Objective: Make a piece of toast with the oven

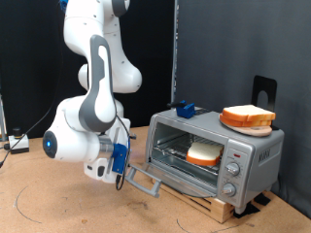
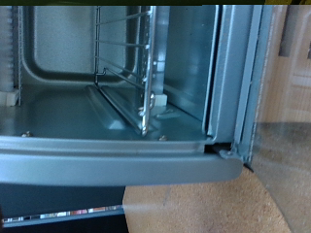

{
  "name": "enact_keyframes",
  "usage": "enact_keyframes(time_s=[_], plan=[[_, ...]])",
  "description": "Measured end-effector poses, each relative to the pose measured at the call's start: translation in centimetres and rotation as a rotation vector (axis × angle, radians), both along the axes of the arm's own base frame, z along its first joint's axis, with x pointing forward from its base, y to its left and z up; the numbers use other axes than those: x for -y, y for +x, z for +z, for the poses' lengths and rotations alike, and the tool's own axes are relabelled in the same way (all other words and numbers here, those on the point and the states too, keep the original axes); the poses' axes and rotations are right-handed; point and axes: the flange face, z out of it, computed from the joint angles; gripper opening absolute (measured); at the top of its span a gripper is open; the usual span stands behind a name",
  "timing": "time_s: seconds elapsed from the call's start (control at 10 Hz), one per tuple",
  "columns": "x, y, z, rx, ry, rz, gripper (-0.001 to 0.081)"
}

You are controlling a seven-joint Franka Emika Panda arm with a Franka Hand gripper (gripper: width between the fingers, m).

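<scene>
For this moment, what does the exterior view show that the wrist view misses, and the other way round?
Only the exterior view shows the white arm's tool at the grey bar handle of the open door, one pale bread slice on the rack inside, two more stacked on the round pale pink plate on top, and the round knobs. Only the wrist view shows the bare interior corner, rack wires and door hinge close up. Both show the boxy silver toaster oven with its door down.

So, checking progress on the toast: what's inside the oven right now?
One bread slice lies on the rack inside the oven, door down. The gripper is at the door handle. The slice's underside and the oven's rear are hidden.
</scene>
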Motion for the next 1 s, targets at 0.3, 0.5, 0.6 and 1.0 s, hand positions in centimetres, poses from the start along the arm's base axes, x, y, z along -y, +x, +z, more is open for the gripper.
enact_keyframes(time_s=[0.3,0.5,0.6,1.0], plan=[[-0.8,-0.6,1.9,0.025,-0.021,0.019,0.0807],[-1.6,-1.4,3.4,0.049,0.023,0.064,0.0807],[-2.3,-1.8,4.1,0.070,0.053,0.098,0.0807],[-5.4,-2.7,6.9,0.158,0.061,0.165,0.0807]])
